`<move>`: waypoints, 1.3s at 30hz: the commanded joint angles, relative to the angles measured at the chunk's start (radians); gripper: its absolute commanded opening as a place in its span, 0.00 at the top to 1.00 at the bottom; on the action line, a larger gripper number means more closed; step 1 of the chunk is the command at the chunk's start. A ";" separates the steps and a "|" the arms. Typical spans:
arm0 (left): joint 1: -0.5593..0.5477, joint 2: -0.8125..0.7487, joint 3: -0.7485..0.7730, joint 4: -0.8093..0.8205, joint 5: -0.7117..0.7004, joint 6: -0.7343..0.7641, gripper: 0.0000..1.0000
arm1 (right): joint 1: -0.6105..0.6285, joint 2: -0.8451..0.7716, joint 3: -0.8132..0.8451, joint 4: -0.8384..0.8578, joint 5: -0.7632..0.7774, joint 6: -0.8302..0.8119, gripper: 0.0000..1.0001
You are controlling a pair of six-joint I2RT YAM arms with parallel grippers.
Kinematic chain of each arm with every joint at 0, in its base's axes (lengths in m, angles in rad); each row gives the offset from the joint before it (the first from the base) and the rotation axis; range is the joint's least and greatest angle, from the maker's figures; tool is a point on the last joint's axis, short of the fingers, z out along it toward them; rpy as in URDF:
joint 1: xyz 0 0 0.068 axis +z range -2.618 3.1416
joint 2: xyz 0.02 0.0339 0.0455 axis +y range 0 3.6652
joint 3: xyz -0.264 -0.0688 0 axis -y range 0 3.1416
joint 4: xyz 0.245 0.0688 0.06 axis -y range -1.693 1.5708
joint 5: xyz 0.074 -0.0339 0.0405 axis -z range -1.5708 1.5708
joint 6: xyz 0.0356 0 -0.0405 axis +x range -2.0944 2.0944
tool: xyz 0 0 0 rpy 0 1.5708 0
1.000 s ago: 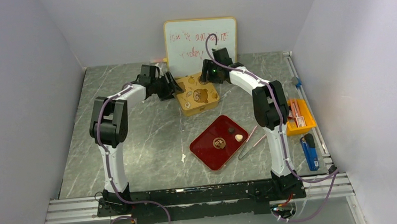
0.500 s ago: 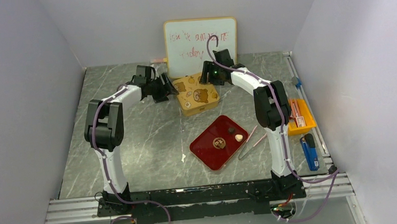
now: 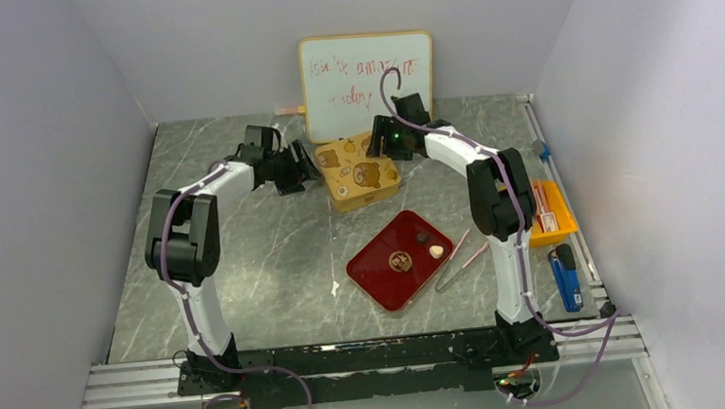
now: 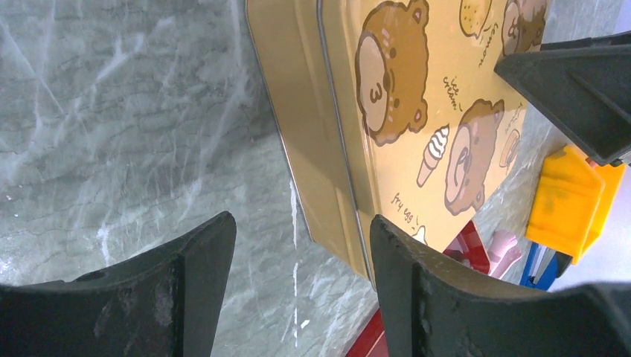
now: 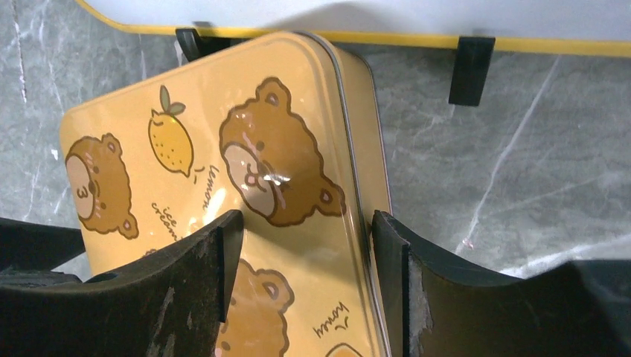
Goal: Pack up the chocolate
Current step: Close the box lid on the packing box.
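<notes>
A yellow tin (image 3: 357,172) printed with bears stands at the back centre with its lid shut; it also shows in the left wrist view (image 4: 417,111) and the right wrist view (image 5: 223,149). Three small pieces of chocolate, dark (image 3: 422,236), patterned brown (image 3: 401,260) and cream (image 3: 436,251), lie on a red tray (image 3: 384,281) nearer the front. My left gripper (image 3: 303,165) (image 4: 298,223) is open and empty just left of the tin. My right gripper (image 3: 380,144) (image 5: 301,219) is open, its jaws standing either side of the tin's right rim.
A whiteboard (image 3: 366,72) stands right behind the tin. Pink tweezers (image 3: 461,258) lie right of the red tray. A yellow bin (image 3: 547,211) and a blue tool (image 3: 565,276) sit along the right edge by the rail.
My left gripper has drawn back to the left, away from the tin. My right gripper has shifted slightly toward the front. The chocolates on the red tray have not moved.
</notes>
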 commanded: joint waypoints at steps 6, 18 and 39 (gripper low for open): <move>-0.009 -0.083 0.003 0.009 0.033 0.024 0.30 | 0.001 -0.026 -0.088 -0.157 0.081 -0.049 0.34; -0.118 -0.096 -0.018 0.007 -0.005 0.016 0.30 | 0.001 -0.098 -0.175 -0.139 0.095 -0.054 0.34; -0.160 -0.061 -0.098 0.074 -0.078 -0.007 0.32 | 0.003 -0.122 -0.222 -0.114 0.065 -0.065 0.34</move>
